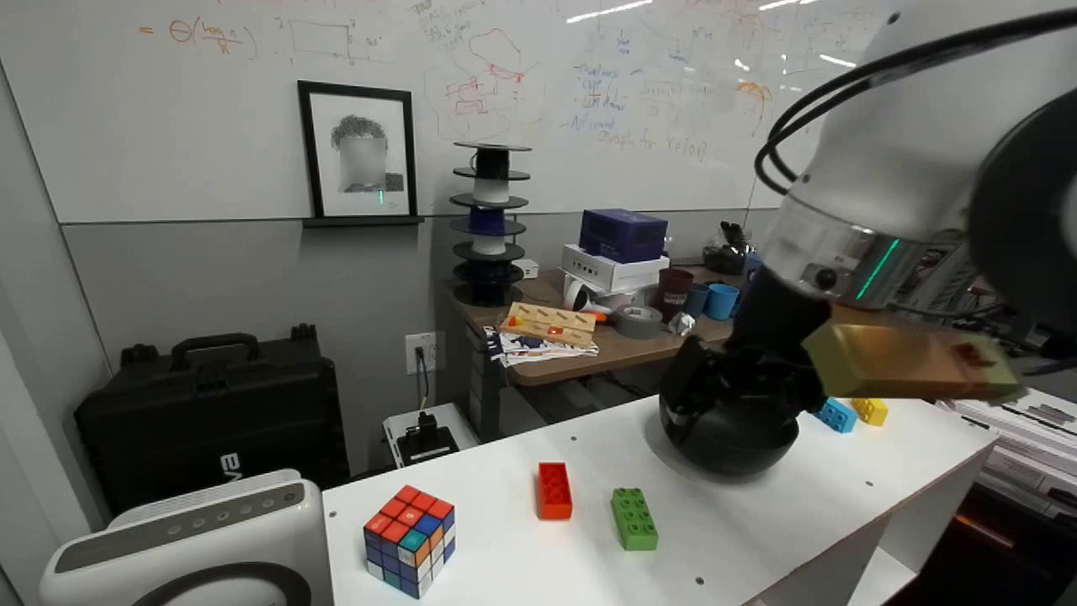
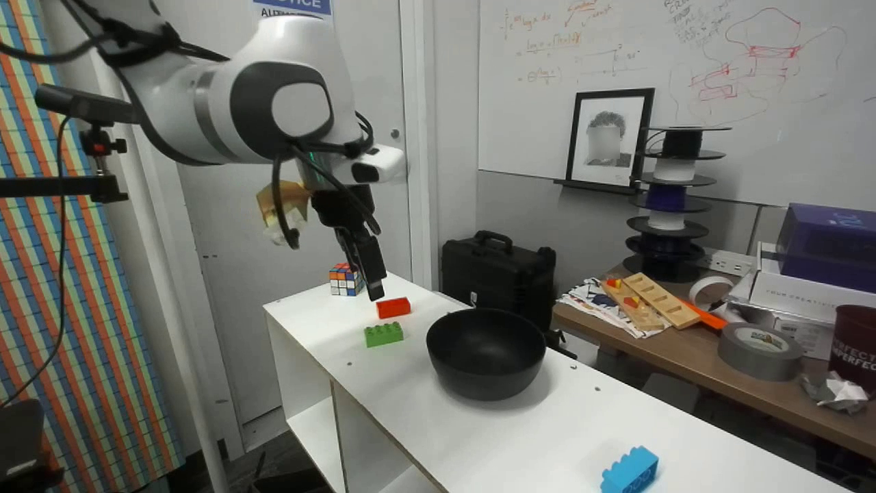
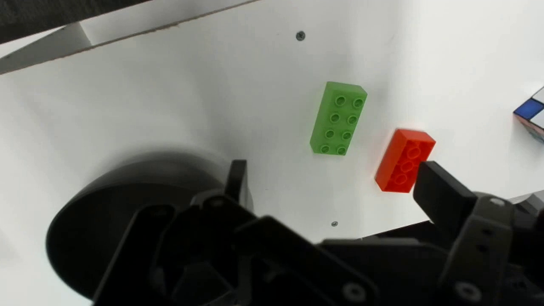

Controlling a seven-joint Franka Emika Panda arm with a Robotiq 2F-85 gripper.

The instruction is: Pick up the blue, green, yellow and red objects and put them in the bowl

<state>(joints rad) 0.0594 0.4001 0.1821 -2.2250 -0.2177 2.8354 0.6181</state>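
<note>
The gripper [image 3: 333, 172] hangs in the air with its dark fingers [image 3: 442, 199] spread wide apart and nothing held between them. The job now looks like fetching a brick for the black bowl [image 2: 486, 380]. The green toy brick [image 3: 338, 119] near the bowl, or the red toy brick [image 3: 403, 161] a bit farther from it, seems the easy pick. To do it well, put the gap right over that brick and turn so the fingers slide down its two long sides. Come straight down, squeeze softly, then lift higher than the bowl's rim before going across. These two bricks lie near each other, so a finger could bump the wrong one.

The green toy brick looks like hard, smooth plastic, long and boxy, with eight round bumps on top. The red toy brick looks upside down, with round tubes showing, but its flat sides should be good to pinch. The bowl is round and dull black, with curved walls. A Rubik's cube [image 1: 410, 539] with coloured squares sits farther from the bowl than the red toy brick; leave it be. On the bowl's opposite side lie the blue toy brick [image 2: 631, 471], with bumps along one edge, and the yellow toy brick [image 1: 870, 411], too small to make out well.
</note>
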